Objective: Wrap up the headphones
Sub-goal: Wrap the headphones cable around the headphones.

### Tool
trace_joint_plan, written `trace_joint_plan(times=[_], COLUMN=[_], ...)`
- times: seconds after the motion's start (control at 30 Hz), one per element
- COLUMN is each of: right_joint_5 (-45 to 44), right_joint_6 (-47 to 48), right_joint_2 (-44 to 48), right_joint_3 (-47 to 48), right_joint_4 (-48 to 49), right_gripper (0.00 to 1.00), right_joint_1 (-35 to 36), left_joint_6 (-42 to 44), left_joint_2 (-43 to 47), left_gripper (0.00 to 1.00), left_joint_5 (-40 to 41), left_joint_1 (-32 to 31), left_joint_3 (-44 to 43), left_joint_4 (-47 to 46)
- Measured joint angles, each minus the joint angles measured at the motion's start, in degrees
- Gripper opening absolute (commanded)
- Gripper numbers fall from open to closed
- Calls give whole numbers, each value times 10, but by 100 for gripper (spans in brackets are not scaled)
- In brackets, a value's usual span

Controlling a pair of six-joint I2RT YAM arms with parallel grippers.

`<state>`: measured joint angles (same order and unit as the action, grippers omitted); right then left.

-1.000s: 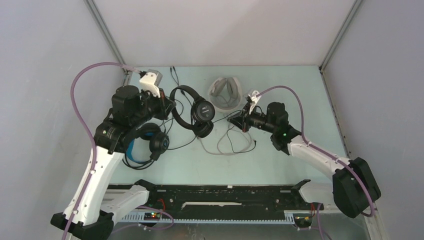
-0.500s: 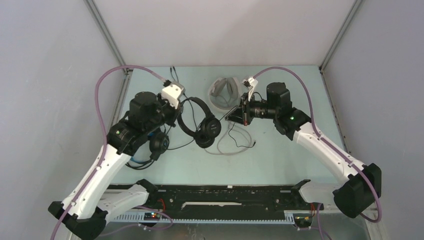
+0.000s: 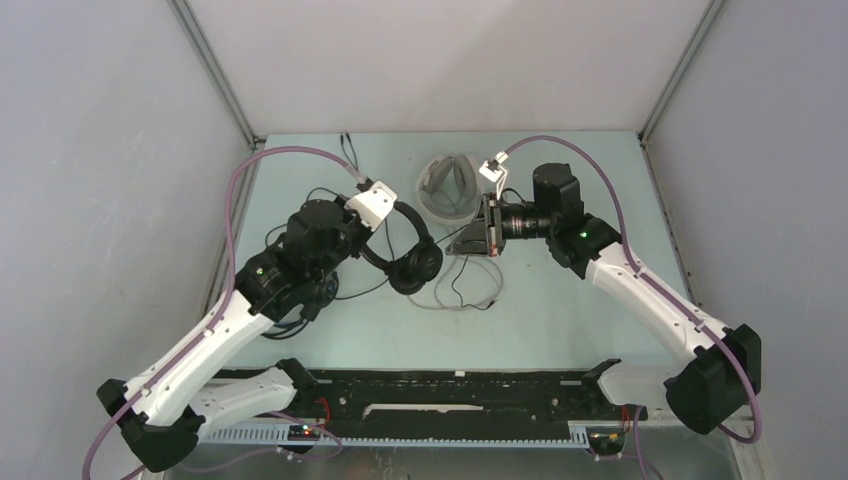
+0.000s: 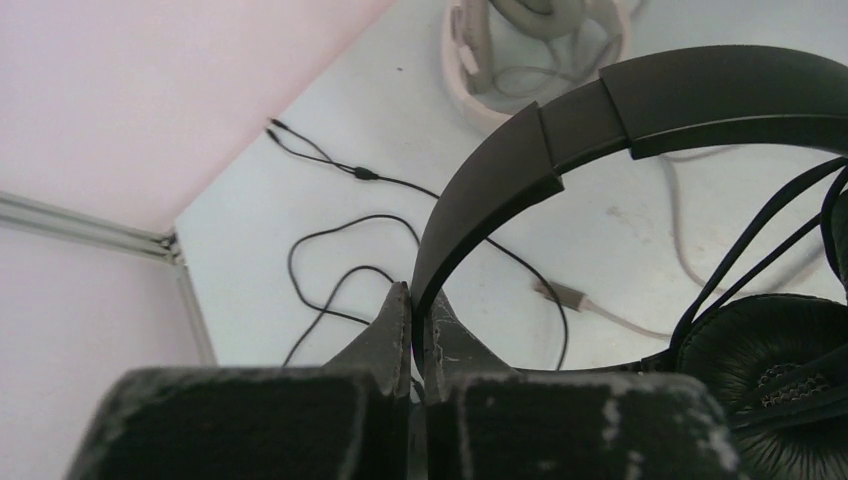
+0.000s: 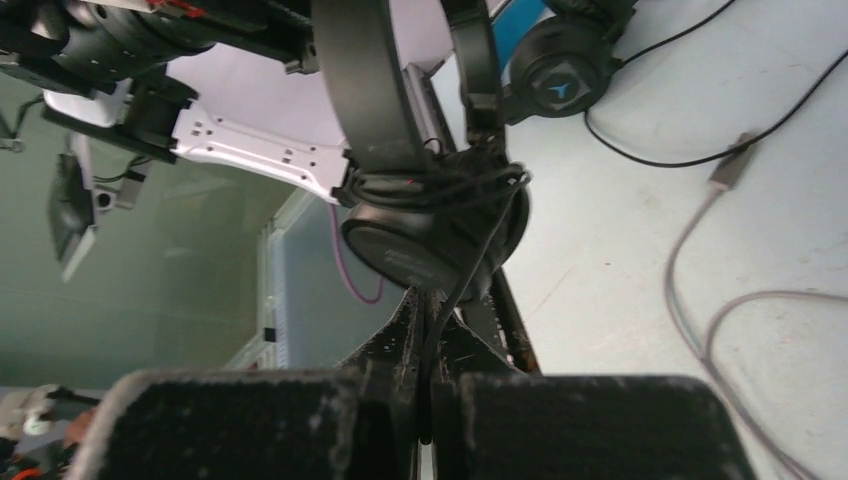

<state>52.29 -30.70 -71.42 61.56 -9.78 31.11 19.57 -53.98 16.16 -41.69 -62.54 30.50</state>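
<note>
My left gripper (image 4: pixel 415 310) (image 3: pixel 372 240) is shut on the headband of the smaller all-black headphones (image 4: pixel 600 110) (image 3: pixel 412 262) and holds them above the table's middle. My right gripper (image 5: pixel 428 320) (image 3: pixel 462 240) is shut on their thin black cable (image 5: pixel 480 250), which is looped around the band above the ear cup (image 5: pixel 430 240). The white-grey headphones (image 3: pixel 450 185) (image 4: pixel 530 40) lie at the back. The black headphones with the blue headband (image 5: pixel 560 75) lie at the left, mostly hidden under my left arm in the top view.
A grey cable (image 3: pixel 462 292) (image 5: pixel 720 300) with a plug (image 4: pixel 565 293) lies looped on the table below the grippers. A loose black cable (image 4: pixel 330 160) runs to the back left corner. Walls close in at left, back and right. A black rail (image 3: pixel 440 385) lines the near edge.
My left arm has turned and dipped a little, carrying the black headphones with it. My right gripper has risen and turned with the cable in it.
</note>
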Motion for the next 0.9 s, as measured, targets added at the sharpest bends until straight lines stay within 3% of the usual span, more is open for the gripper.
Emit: trace_joint_plan(times=[0.5, 0.9], right_joint_5=[30, 10], right_joint_6=[-145, -188], right_joint_2=[-42, -90], right_joint_3=[0, 22], right_joint_4=[137, 182], right_gripper=[3, 8], right_joint_1=[13, 40], left_joint_6=[33, -46], left_joint_2=[-4, -77], left_gripper=[0, 0], left_joint_5=[114, 167], left_joint_1=[-38, -43], left_joint_3=[19, -18], left_joint_4=[-55, 7])
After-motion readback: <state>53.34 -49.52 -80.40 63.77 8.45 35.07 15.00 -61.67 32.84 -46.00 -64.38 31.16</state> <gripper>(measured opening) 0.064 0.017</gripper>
